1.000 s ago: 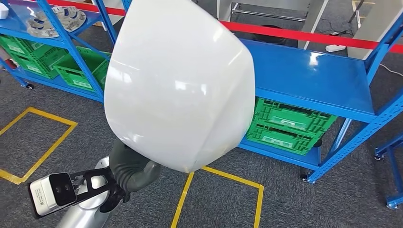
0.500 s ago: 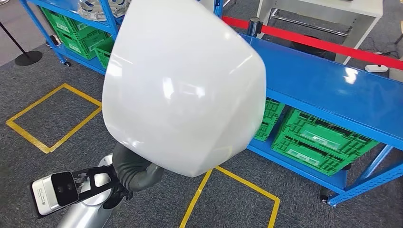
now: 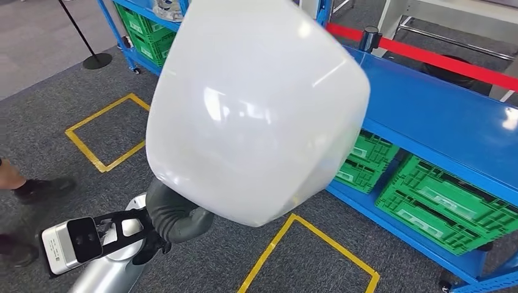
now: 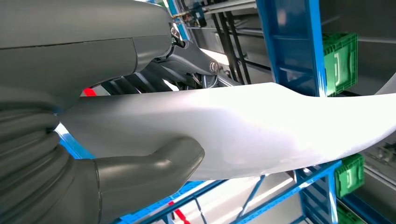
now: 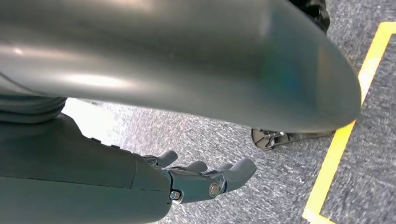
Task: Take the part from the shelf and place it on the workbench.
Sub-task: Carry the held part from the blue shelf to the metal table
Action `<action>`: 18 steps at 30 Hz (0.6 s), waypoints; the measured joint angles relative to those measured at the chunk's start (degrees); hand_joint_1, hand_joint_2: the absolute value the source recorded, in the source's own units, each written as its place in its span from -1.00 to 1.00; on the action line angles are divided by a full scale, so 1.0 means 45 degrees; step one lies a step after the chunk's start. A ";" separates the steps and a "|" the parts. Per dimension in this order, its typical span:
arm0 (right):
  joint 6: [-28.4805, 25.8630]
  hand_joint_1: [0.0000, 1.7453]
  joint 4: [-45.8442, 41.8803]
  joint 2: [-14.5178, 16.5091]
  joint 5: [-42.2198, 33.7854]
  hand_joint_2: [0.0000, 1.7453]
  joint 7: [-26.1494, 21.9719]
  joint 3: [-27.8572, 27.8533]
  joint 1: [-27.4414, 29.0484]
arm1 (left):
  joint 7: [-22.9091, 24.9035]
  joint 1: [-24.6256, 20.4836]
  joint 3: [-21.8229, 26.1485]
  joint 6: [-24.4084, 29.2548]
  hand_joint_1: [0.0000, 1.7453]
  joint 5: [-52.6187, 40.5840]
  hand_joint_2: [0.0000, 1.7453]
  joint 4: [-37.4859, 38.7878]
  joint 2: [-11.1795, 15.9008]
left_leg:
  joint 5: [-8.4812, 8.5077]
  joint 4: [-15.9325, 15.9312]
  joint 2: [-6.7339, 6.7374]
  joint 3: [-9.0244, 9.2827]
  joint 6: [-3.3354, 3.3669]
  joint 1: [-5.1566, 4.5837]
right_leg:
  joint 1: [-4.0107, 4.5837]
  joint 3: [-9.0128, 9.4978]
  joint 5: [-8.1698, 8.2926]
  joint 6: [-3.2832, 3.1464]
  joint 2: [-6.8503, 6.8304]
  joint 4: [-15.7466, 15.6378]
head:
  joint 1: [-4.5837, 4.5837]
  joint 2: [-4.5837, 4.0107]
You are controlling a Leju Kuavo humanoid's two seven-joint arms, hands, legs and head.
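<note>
The left hand (image 4: 140, 172) grips the large, smooth, glossy white dome-shaped shell part (image 3: 253, 110) by its rim, thumb pressed on one face and darker fingers behind the other, so the part rises well above the hand and blocks the middle of the head view. The right hand (image 5: 201, 179) hangs beside the body, holding nothing, its fingers lightly curled and apart above the grey carpet (image 5: 261, 158). Held by a single edge, the slick, bulky shell could, I judge, twist or slide out of the pinch if the arm jolts, and it could knock the blue metal shelf (image 3: 440, 122) just beyond it, since the robot cannot see what is right behind it. The workbench cannot be made out. How far the fingers wrap behind the rim is hidden, and a person's shoes (image 3: 36, 186) are cut off at the edge.
</note>
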 joint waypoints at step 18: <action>0.0018 -1.00 -0.0004 -0.0580 -0.0583 -1.00 0.1359 -0.0641 -0.0039 | 0.0179 -0.0181 0.0017 -0.0335 1.00 0.0368 1.00 0.0259 0.0276 | 0.1481 -0.3276 -0.1165 0.1509 0.0680 -0.0046 | -0.0022 -0.0368 -0.0356 0.0550 0.1333 0.1063 | 0.0149 0.0000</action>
